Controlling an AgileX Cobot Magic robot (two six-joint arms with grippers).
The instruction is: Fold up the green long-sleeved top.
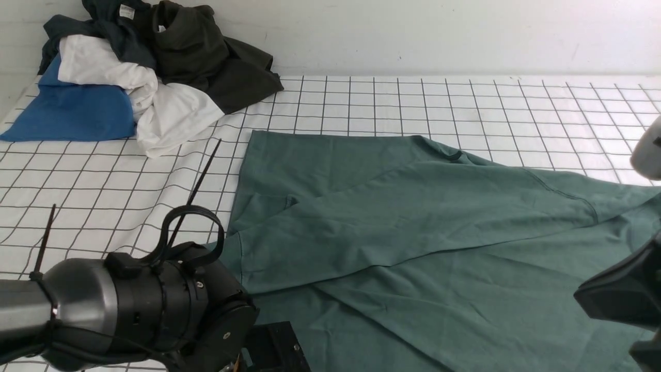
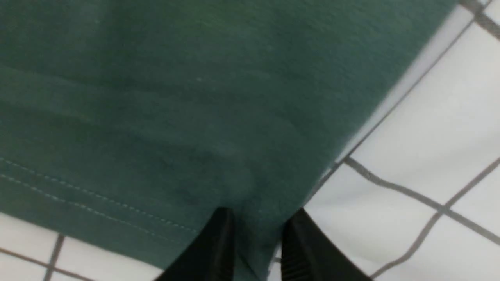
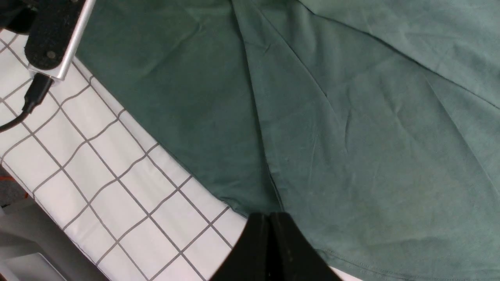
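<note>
- The green long-sleeved top (image 1: 413,217) lies spread over the centre and right of the checked table cover (image 1: 361,103), one layer lying slantwise over another, well apart from the heap of other clothes (image 1: 155,67) at the far left corner
- The left gripper (image 2: 261,218) pinches a hem corner, cloth puckered between its narrow-set jaws, seemingly to lift that edge for a fold
- The right gripper (image 3: 269,218) sits at the hem's edge with its jaws pressed together; no cloth is trapped between them
- The left arm (image 1: 129,305) reaches low along the near edge, wrist angled down towards the cover; the right arm (image 1: 619,294) shows only at the right margin, over the garment
</note>
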